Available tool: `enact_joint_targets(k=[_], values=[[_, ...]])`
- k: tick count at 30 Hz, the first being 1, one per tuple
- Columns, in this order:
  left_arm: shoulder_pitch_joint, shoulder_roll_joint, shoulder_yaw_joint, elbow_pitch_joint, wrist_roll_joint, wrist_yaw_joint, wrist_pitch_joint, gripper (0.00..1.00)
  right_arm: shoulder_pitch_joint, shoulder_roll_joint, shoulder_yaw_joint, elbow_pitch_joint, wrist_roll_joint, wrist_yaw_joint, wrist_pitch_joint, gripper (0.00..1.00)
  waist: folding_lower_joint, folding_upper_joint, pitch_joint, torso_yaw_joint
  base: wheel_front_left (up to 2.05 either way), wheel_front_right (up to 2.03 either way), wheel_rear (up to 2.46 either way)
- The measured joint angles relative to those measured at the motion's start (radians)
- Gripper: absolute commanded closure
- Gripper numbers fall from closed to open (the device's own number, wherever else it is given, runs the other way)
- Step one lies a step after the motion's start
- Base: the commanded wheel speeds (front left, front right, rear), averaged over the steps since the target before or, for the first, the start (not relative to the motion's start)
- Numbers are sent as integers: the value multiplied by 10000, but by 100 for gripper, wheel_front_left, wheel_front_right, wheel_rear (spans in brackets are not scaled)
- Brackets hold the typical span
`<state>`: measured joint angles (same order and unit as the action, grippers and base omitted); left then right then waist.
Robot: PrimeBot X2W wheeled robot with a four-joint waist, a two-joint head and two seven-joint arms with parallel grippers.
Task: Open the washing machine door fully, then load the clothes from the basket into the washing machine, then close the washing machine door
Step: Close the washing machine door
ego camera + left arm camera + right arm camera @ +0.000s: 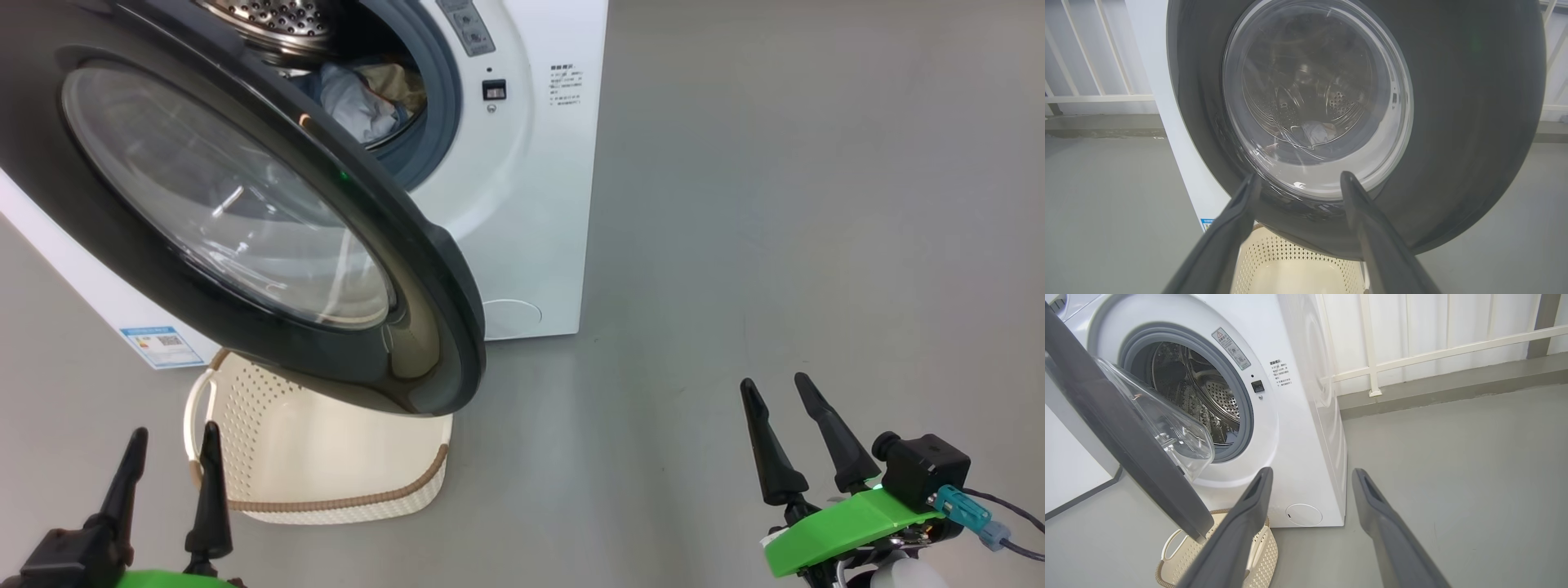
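Note:
The washing machine door (245, 220), black ring with clear glass bowl, hangs partly open over the basket (326, 465); the door also appears in the left wrist view (1474, 122) and right wrist view (1126, 433). Inside the steel drum of the white washing machine (531, 204) lie the clothes (367, 98), light blue and cream. The cream perforated basket looks empty in the left wrist view (1294, 273). My left gripper (175, 429) is open at the lower left, near the basket, pointing at the door glass. My right gripper (775, 384) is open over bare floor at the lower right.
Grey floor (775, 204) stretches to the right of the machine. A white railing (1433, 355) and a low kerb run behind the machine. A blue label (162, 345) sits on the machine's lower left front, and a round flap (513, 314) at its lower right.

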<state>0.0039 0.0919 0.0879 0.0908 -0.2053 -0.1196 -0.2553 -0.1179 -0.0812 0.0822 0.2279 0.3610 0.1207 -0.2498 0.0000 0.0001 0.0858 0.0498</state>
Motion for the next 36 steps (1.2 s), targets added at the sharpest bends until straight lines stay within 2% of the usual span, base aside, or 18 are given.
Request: enact_joint_targets(k=[36], values=[[393, -255, 169, 387, 499, -84, 0, 0, 197, 33, -251, 4, -882, 0, 0, 0, 0, 0, -274, 20, 0, 0, 0]])
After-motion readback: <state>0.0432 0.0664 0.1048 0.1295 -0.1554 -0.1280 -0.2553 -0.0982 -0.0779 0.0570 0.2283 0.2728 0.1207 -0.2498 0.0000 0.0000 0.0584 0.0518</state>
